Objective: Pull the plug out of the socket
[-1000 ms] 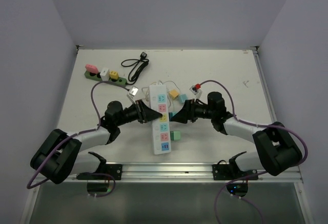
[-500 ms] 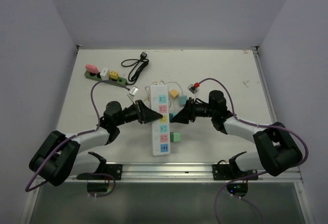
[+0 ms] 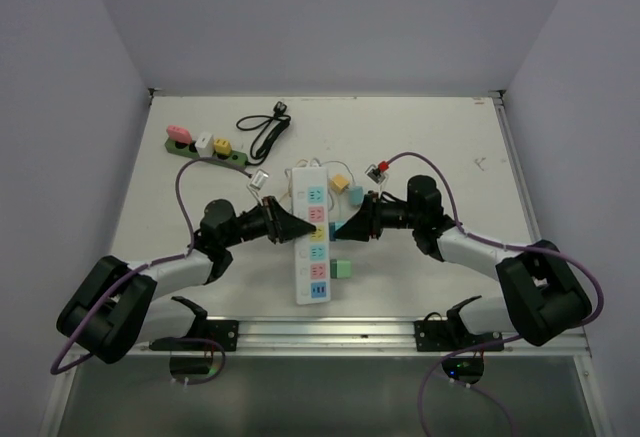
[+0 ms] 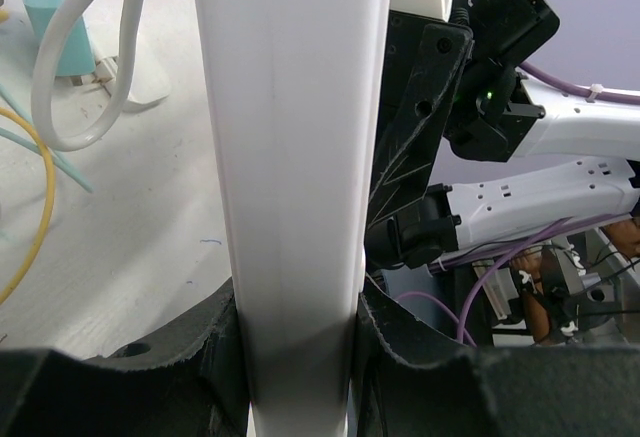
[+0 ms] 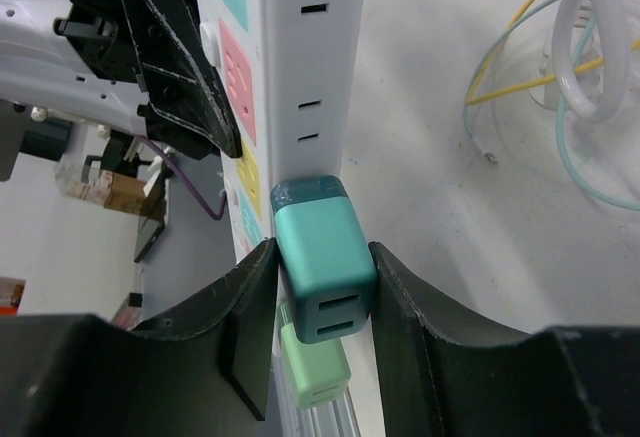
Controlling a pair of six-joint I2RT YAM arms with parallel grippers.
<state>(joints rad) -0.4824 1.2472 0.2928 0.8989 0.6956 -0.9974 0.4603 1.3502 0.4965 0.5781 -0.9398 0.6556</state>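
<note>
My right gripper (image 5: 322, 267) is closed on the boxy, glossy teal plug (image 5: 315, 227); my left gripper (image 4: 298, 327) clamps the smooth white plastic socket strip (image 4: 290, 137).

The power strip (image 4: 295, 157) is seen as smooth, glossy white plastic. The teal plug (image 5: 325, 277) is moulded in smooth satin plastic. The fingers (image 5: 245, 327) of the right tool (image 5: 322, 245) are matt black with rough edges. The counter (image 5: 450, 257) is matt white and lightly scuffed.

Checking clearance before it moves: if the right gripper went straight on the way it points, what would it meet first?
The teal plug, held by the right gripper; then the white power strip it sits in. The left gripper lies beyond, depth unclear.
</note>
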